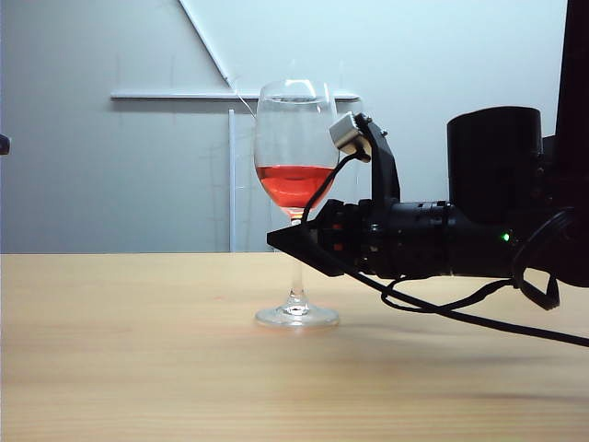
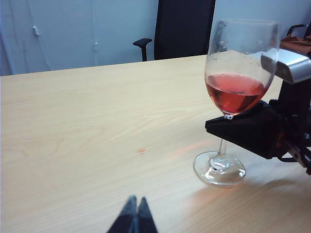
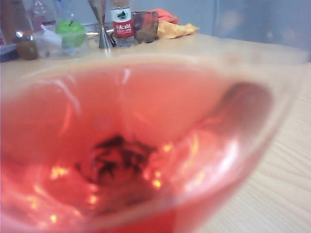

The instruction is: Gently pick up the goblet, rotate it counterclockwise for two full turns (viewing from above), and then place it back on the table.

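Two claws: the right claw [image 1: 296, 236] pinches the goblet [image 1: 295, 147] stem above the table [image 1: 138, 350]; the left claw [image 2: 134, 213] hangs pressed together.

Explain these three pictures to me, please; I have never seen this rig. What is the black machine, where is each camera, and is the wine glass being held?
It is a two-armed robot; each arm ends in a two-finger gripper. One camera watches the table from the side, and one sits on each wrist. In the side view the right gripper is closed around the thin stem of the goblet, just under the bowl. The goblet holds red liquid, and its foot appears to rest on the table. The right wrist camera sits so close that the red bowl fills its picture. The left gripper is shut, holds nothing, and hangs over bare table well away from the goblet.
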Tool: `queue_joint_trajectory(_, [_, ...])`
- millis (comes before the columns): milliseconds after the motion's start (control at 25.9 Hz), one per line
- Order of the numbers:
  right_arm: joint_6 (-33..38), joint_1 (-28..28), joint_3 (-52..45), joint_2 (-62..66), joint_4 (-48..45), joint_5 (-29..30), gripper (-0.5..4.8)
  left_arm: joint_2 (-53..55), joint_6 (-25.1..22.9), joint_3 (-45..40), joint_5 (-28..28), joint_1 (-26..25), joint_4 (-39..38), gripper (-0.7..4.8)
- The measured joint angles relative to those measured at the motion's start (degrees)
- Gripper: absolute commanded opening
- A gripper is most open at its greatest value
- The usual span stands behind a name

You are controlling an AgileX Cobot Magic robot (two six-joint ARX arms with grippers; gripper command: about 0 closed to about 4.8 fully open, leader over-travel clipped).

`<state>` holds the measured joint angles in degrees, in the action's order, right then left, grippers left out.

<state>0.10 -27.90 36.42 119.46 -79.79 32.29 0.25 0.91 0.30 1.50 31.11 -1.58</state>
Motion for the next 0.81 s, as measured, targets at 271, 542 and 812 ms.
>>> queue_joint_trajectory(271, [-1.2,0.0,0.1,-0.2,0.9,0.3,0.34,0.0,0.0,0.0,0.0,0.0,0.0,-0.05])
queue_joint_trajectory(542, [-0.5,0.0,-0.3,0.4,7.1,0.3,0.68,0.0,0.0,0.0,0.0,0.0,0.0,-0.05])
queue_joint_trajectory(812, [-0.3,0.1,-0.4,0.6,8.8,0.0,1.40,0.0,0.0,0.0,0.0,0.0,0.0,-0.05])
